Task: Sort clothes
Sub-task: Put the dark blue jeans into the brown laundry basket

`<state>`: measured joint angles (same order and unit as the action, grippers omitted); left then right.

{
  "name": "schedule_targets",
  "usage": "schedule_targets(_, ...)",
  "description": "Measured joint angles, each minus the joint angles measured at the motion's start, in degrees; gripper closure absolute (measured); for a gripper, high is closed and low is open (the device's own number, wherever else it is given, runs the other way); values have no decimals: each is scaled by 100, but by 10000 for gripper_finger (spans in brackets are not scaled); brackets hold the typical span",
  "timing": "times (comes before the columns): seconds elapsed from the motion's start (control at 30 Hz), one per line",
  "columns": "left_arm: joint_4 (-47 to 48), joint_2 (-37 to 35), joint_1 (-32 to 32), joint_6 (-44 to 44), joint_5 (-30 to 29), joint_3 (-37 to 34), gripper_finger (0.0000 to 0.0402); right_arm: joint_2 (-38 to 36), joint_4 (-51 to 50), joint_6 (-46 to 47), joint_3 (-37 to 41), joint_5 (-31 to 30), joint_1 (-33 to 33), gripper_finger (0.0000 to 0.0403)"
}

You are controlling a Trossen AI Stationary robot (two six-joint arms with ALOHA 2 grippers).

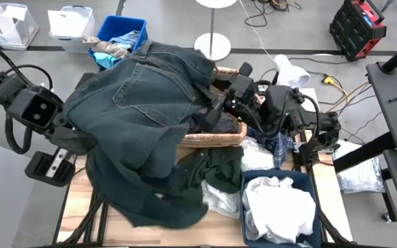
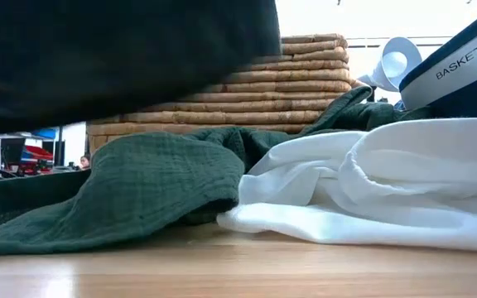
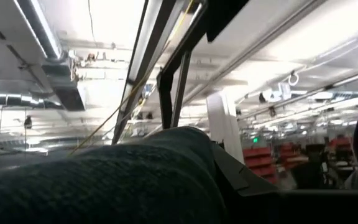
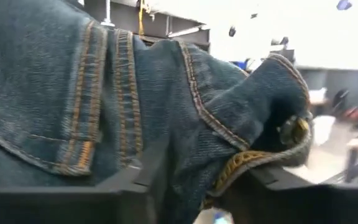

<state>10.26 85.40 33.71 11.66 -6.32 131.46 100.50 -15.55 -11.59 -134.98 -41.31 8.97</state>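
Observation:
A pair of dark blue jeans (image 1: 143,117) hangs spread in the air between my two arms, above the table's left half. My left gripper is at the jeans' left edge; the left wrist view shows only denim (image 3: 104,186) across its fingers. My right gripper (image 1: 219,107) is at the jeans' right edge, over the wicker basket (image 1: 216,138), opening at the waistband. A dark green garment (image 1: 220,169) and a white one (image 1: 219,200) lie on the table, and a plaid one (image 1: 279,148) lies beside the basket. My left gripper is shut on the jeans, but the denim draped over it hides the place of contact. The cloth is lifted clear and hangs below it. My right gripper has the jeans' waistband (image 4: 229,165) between its two fingers, close to the brass button (image 4: 294,127). The fingers (image 4: 142,180) come level from the table's right side. The denim is bunched in several layers and held clear of the table.
A blue bin (image 1: 302,180) marked BASKET 7 (image 2: 462,70), full of white clothes, stands at the near right. A blue box with rags (image 1: 119,34) and white bins stand beyond the far left. A white lamp (image 1: 291,69) is at the far right.

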Motion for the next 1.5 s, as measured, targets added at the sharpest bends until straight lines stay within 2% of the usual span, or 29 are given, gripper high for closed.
schedule_targets(0.1, -63, -20, 0, -62, 40, 4, 396, -68, -383, 931, 0, 245, -6, 220)
schedule_targets(0.27, -134, -97, 9, -239, 58, 9, 395, -249, -1442, 2760, -4, 1007, -13, 142)
schedule_targets(0.47, -233, -192, 13, -141, 39, 117, 395, -580, -3065, 3925, -2, 2566, -90, 76)
schedule_targets(0.53, -233, -246, 13, -58, -381, 118, 395, -685, -3490, 4027, -2, 2751, -93, 62)
schedule_targets(0.6, -218, -265, 11, -90, -1101, 116, 395, -777, -3675, 4046, -2, 2760, -85, 53)
schedule_targets(0.73, 326, -234, 2, -130, -2711, 102, 395, -949, -3363, 3421, 2, 2740, -76, 51)
schedule_targets(0.8, 646, -219, 2, -123, -3214, 80, 395, -996, -2934, 2759, 0, 2735, -6, 54)
schedule_targets(0.93, 554, -227, -1, -288, -2926, 95, 395, -921, -2208, 1081, -2, 2756, 201, 61)
schedule_targets(1.0, 552, -261, 0, -313, -2896, 104, 395, -831, -1862, 682, -2, 2782, 259, 63)
schedule_targets(1.17, 1105, -226, -6, -367, -2962, 95, 395, -643, -1096, 389, 0, 2779, 275, 61)
schedule_targets(1.33, 1394, -82, -2, -202, -3918, 85, 395, -382, -454, -14, -2, 2766, 315, 44)
schedule_targets(1.5, 1443, 97, -2, -118, -3961, 85, 395, -209, -304, -56, 0, 2784, 299, 39)
